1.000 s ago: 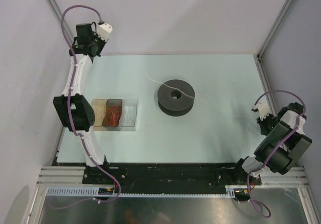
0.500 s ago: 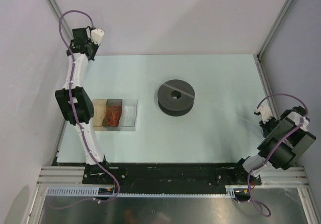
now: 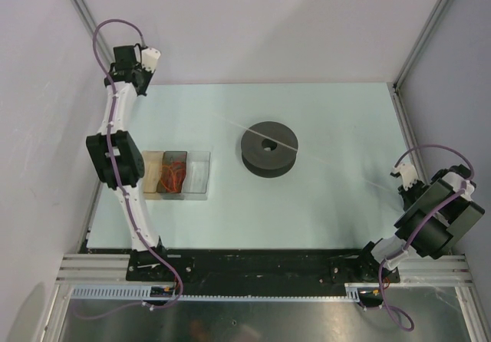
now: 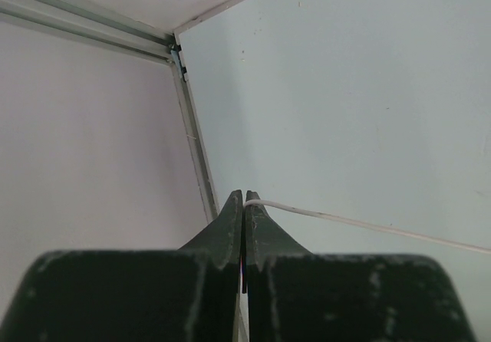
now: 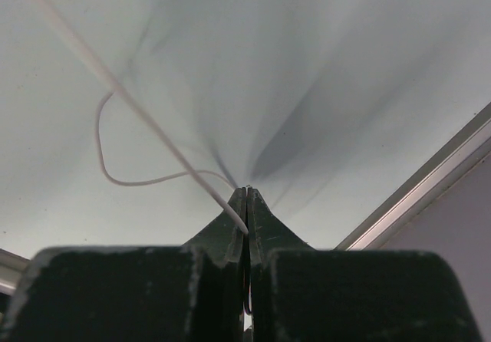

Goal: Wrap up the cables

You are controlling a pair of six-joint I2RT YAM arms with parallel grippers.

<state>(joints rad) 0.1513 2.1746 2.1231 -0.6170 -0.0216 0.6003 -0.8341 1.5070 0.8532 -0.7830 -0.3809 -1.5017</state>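
Spool of black plastic (image 3: 268, 149), clear tray (image 3: 199, 178) at its nine o'clock; left claw (image 4: 244, 198) and right claw (image 5: 247, 193) closed on thin white cable (image 4: 368, 223).

There are no words, numbers or signs to read on anything here, not on the black spool (image 3: 268, 149), the clear box (image 3: 176, 175) or the tabletop (image 3: 322, 204)

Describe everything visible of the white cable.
The cable is a very thin, white, flexible wire. It is pinched in two shut grippers: the left gripper by the far-left corner, the right gripper at the right edge. Between them it runs nearly straight across the black spool, with one slack loop near the right gripper.
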